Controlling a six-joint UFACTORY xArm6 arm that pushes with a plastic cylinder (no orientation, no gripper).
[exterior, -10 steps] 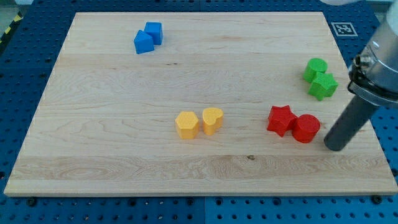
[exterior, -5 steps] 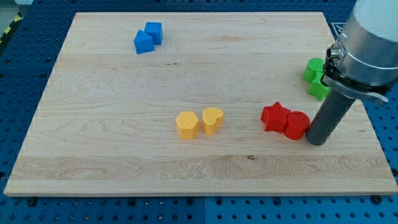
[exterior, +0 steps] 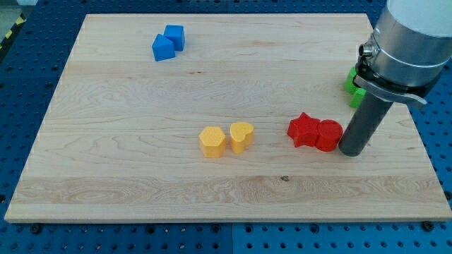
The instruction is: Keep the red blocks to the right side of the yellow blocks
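Observation:
A red star block (exterior: 302, 130) and a red cylinder (exterior: 328, 135) sit touching each other right of the board's middle. My tip (exterior: 351, 151) rests against the red cylinder's right side. A yellow hexagon block (exterior: 212, 141) and a yellow heart block (exterior: 241, 136) stand side by side at the board's middle, left of the red pair with a gap between them.
Two blue blocks (exterior: 168, 42) touch at the view's top left. Green blocks (exterior: 355, 83) sit at the right edge, mostly hidden behind my arm. The wooden board (exterior: 127, 176) lies on a blue perforated table.
My tip moved left and pushed the red cylinder and red star leftward toward the yellow blocks. The arm now covers most of the green blocks.

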